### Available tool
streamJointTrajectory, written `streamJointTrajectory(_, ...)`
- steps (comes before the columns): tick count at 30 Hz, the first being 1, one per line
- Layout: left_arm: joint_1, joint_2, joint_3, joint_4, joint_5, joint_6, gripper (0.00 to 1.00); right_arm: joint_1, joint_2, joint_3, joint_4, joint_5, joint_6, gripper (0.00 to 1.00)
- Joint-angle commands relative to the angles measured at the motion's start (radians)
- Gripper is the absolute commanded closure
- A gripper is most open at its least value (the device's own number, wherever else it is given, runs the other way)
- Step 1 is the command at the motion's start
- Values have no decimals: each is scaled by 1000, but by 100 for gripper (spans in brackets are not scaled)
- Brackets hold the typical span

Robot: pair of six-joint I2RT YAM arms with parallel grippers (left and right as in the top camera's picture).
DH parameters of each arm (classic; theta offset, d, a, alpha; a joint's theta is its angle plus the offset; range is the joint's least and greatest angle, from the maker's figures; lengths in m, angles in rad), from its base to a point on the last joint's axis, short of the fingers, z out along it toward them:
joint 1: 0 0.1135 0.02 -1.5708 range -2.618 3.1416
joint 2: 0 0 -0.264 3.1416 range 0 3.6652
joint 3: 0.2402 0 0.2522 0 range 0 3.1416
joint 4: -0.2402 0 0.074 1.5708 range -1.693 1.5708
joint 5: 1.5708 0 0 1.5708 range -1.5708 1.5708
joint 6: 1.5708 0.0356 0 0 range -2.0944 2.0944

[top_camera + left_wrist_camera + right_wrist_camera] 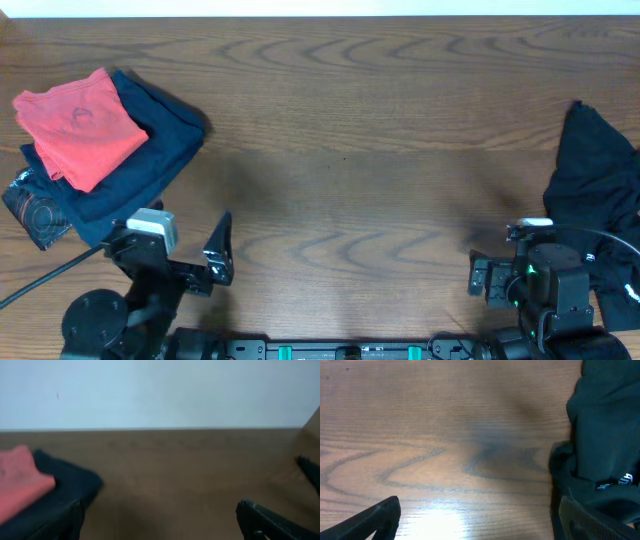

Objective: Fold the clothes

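A folded red garment lies on a folded navy garment at the table's left; a dark printed piece sticks out beneath them. The pile also shows in the left wrist view, red on navy. A crumpled black garment lies at the right edge, seen close in the right wrist view. My left gripper is open and empty, right of the pile. My right gripper is open and empty over bare wood, its right finger by the black garment's edge.
The wooden table spans the view, with a pale wall beyond its far edge. A black cable runs off the left arm toward the front left. The arm bases stand along the front edge.
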Motion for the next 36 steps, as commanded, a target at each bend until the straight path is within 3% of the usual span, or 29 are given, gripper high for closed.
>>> streamJointTrajectory(1,-2,-2,-7,-51,-13,13,2,-6,-44,-9,2,18,13,1)
streamJointTrajectory(10,-2,-2,-7,-296,-13,13,2,-118,-303,-29,27,-31,10,1)
streamJointTrajectory(14,-2,-2,-7,-368,-13,13,2,-143,-406,-94,134,-33,-10,1)
streamJointTrajectory(19,-2,-2,-7,-401,-13,13,2,-149,-435,-250,428,-39,-106,1)
streamJointTrajectory(24,-2,-2,-7,-402,-13,13,2,-149,-435,-486,878,-39,-244,1)
streamJointTrajectory(28,-2,-2,-7,-402,-13,13,2,-149,-435,-672,1151,-41,-260,1)
streamJointTrajectory(30,-2,-2,-7,-401,-13,13,2,-149,-432,-667,1038,-40,-260,1)
streamJointTrajectory(36,-2,-2,-7,-401,-13,13,2,-148,-421,-673,1053,-36,-260,1)
